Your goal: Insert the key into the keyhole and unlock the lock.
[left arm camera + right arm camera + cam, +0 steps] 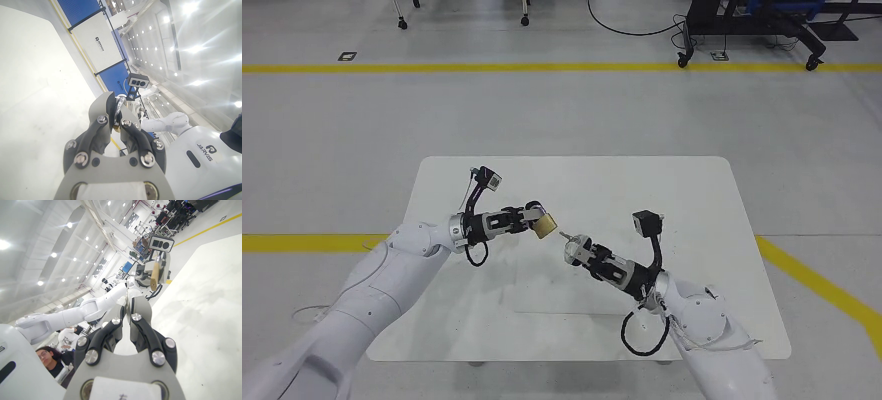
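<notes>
1. While I watch from the top view, the left jaws are closed tight on the padlock [545, 224]. In the left wrist view the fingers [105, 113] pinch its silver shackle [119, 105], and a sliver of the brass body [116, 129] shows between them.
2. The right jaws are closed too, nearly finger to finger, on the key [563, 238]. In the right wrist view I can make out no more than a thin metal edge [128, 303] pinched between the fingers.
3. Moving outward from the right jaws, the key's tip points at the padlock's brass body. From above it sits just beside the near end of the body. I cannot tell whether it touches, and I cannot see the keyhole itself.
4. From the right wrist view the padlock [155, 275] hangs tilted in the far jaws, brass body outward, just under the left arm's wrist camera [161, 244].
5. Both the padlock and the key are held up off the white tabletop [672, 190], over its middle, with the two arms coming in from opposite sides.
6. Beyond the tabletop, yellow lines [562, 68] run across the grey floor.
</notes>
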